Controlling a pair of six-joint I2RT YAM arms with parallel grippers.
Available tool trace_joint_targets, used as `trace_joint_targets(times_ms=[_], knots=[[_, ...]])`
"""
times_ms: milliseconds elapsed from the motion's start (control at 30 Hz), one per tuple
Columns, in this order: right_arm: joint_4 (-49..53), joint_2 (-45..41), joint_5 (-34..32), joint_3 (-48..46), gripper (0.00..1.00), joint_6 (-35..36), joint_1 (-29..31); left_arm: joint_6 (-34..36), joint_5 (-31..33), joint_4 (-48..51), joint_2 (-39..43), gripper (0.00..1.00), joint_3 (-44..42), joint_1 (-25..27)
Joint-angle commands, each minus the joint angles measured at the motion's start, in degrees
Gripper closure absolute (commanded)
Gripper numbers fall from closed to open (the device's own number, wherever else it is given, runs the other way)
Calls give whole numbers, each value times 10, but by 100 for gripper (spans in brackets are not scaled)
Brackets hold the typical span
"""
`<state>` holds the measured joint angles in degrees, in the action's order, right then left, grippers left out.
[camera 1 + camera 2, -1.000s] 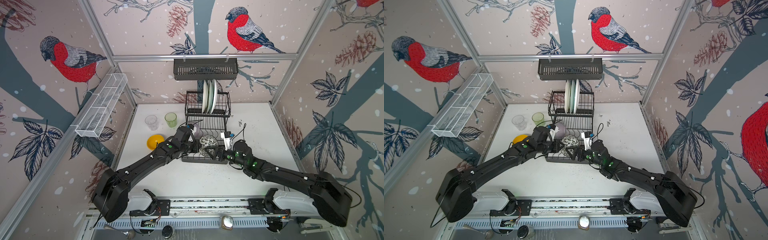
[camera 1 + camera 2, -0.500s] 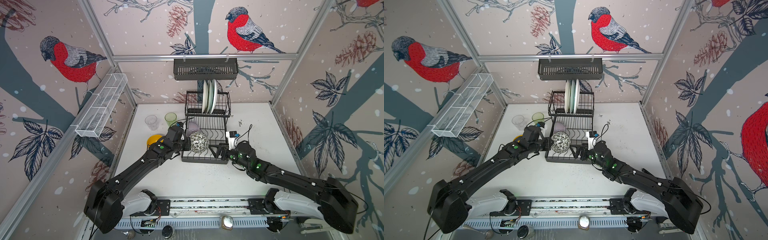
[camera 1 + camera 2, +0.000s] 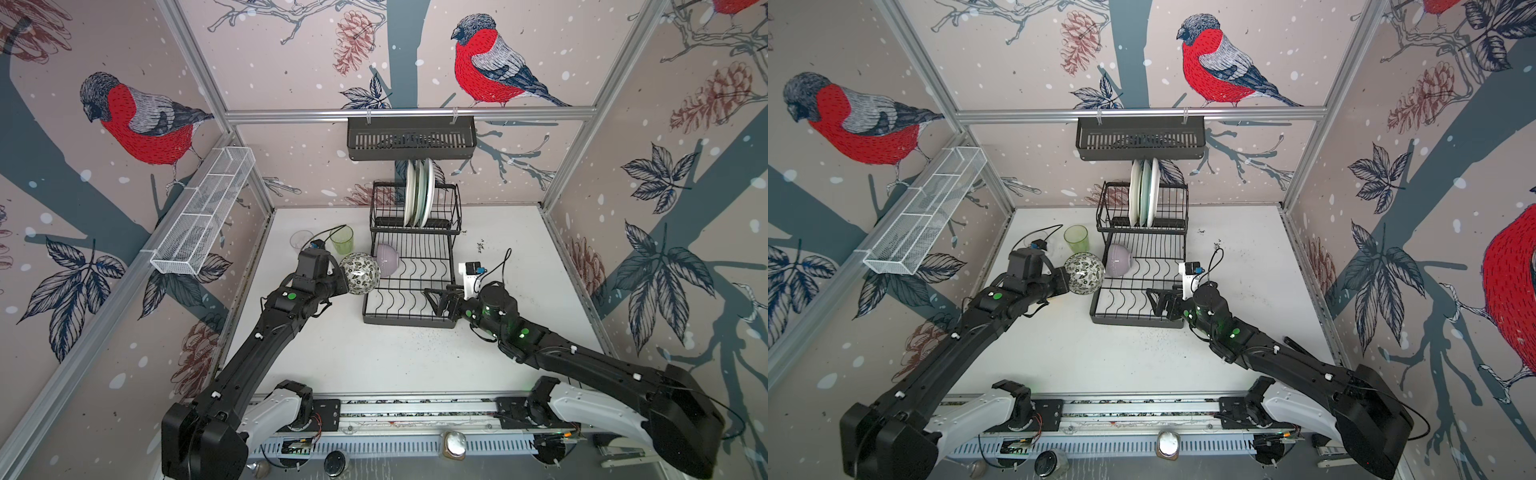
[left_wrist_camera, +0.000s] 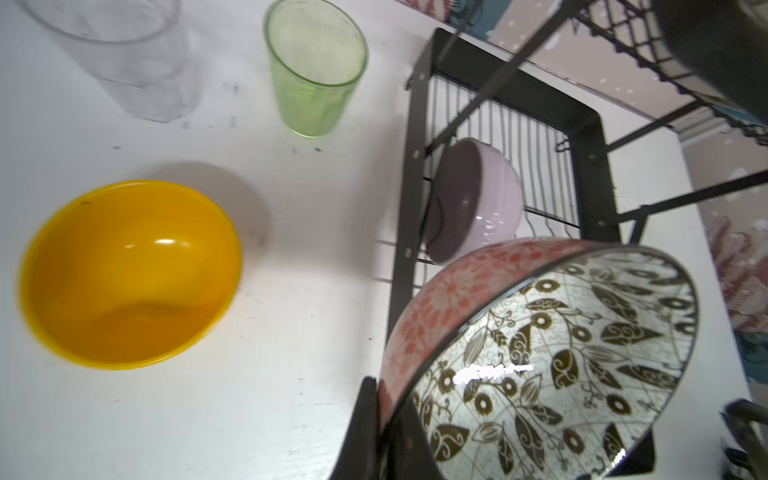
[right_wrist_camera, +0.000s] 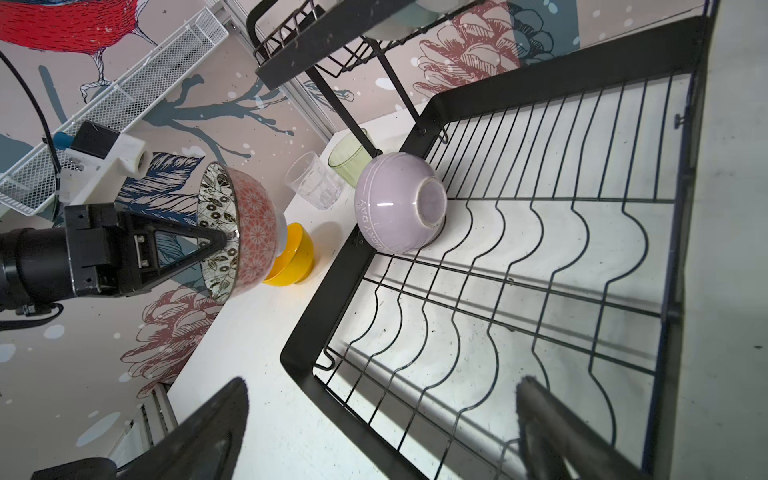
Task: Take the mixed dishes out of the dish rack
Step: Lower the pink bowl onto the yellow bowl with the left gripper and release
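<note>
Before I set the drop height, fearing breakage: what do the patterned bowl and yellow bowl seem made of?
Patterned bowl: probably glazed ceramic, glossy; sharp white highlight on the print. Yellow bowl: glossy, plastic or glazed ceramic; even colour and soft highlights leave it open.

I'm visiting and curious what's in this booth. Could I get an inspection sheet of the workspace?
Surface: white table, lightly scuffed.
Job's things: dish rack holds a lilac bowl on its side below, three plates upright above; yellow bowl, green glass, clear glass stand on the table.
Clutter: dark specks near the rack.
Grippers: left gripper shut on the pink-patterned bowl, at its rim; right gripper open, empty, over the rack's front.
Cables: a black cable loops at each wrist.
Surroundings: bird-print walls; black slotted basket, white mesh basket hung up.
</note>
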<state>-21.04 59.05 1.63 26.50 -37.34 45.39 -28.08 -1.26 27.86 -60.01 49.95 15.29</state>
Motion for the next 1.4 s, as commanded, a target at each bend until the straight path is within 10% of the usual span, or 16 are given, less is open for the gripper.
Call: trace_joint_targets(times_ms=[0, 500, 1367], knots=[[10, -13, 7, -6, 1, 21, -1, 27, 17, 24, 11, 100, 16, -32], [75, -92, 8, -23, 0, 45, -36, 84, 8, 53, -55, 100, 40, -206], [87, -139, 41, -50, 0, 45, -63, 107, 80, 113, -157, 100, 85, -214]])
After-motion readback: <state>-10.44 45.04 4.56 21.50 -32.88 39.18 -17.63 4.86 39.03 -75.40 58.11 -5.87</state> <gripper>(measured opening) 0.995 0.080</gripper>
